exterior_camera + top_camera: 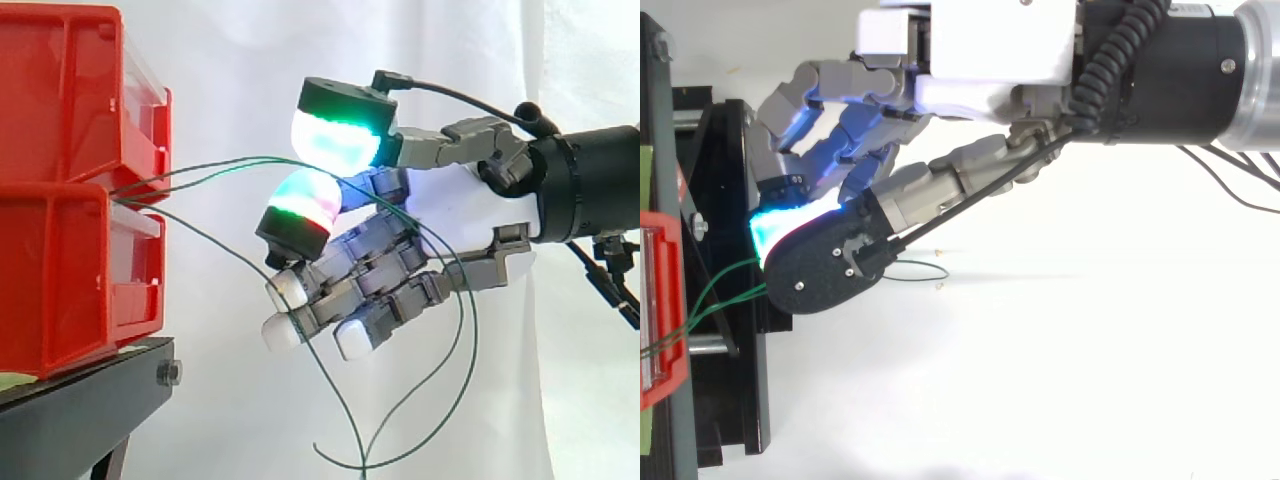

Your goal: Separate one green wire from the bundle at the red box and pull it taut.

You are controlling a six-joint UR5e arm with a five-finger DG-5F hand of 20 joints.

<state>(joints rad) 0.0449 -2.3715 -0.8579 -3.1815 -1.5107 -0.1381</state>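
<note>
Now the hand seems to pinch one green wire between thumb and a finger, near the red box. Next, pull back until the wire is straight.

Blind spots for you:

- **Side view, edges:** the left edge clips the red bins. The bottom-left corner clips the black stand.
- **Side view, wires:** the green wires come out between the two bins, and their anchored ends are hidden. They run across in front of the fingers, but you can't read any contact. The bottom edge cuts their low loop.
- **Top view:** the hand covers the wires beyond the stand. The strands are too thin to count.
- **Both views:** the arm runs off the right edge.
</note>
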